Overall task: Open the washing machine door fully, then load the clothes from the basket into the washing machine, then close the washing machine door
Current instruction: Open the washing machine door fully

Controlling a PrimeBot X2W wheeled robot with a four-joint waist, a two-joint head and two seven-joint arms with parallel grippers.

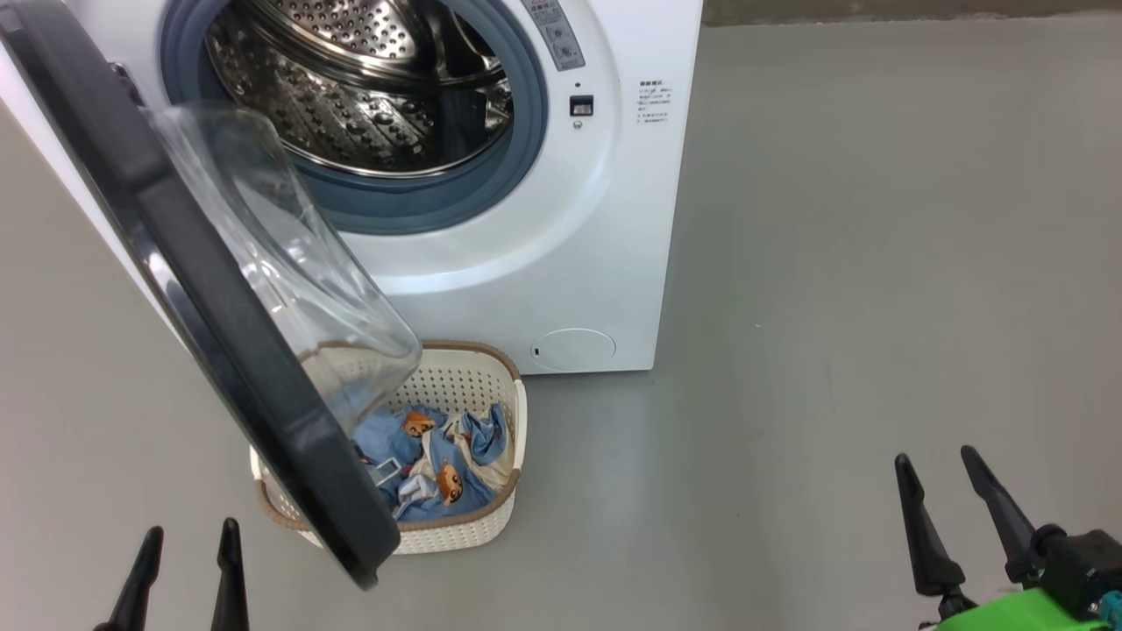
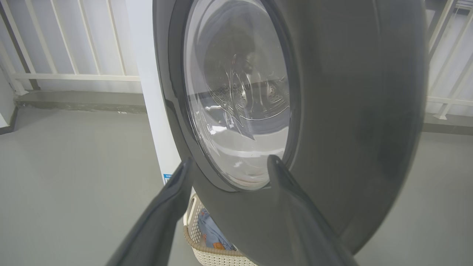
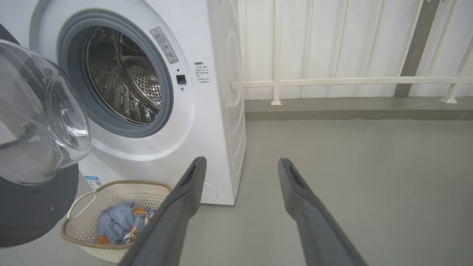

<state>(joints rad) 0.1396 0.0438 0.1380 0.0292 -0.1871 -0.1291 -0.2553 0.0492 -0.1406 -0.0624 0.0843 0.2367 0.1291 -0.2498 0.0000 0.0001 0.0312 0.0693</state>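
Observation:
The white washing machine (image 1: pixel 561 263) stands ahead with its steel drum (image 1: pixel 368 79) exposed. Its door (image 1: pixel 219 333), black-rimmed with a clear bowl window, swings out to the left, roughly at right angles to the front. Below it on the floor sits the cream basket (image 1: pixel 491 526), holding light-blue bear-print clothes (image 1: pixel 438 464). My left gripper (image 1: pixel 188 535) is open at the lower left, short of the door's outer face (image 2: pixel 351 111). My right gripper (image 1: pixel 938 460) is open at the lower right, over bare floor. In the right wrist view the basket (image 3: pixel 92 199) and clothes (image 3: pixel 118 221) lie left of the fingers.
Grey floor (image 1: pixel 833 263) stretches to the right of the machine. A white railing (image 3: pixel 351 79) runs behind it. The swung-out door overhangs the left part of the basket.

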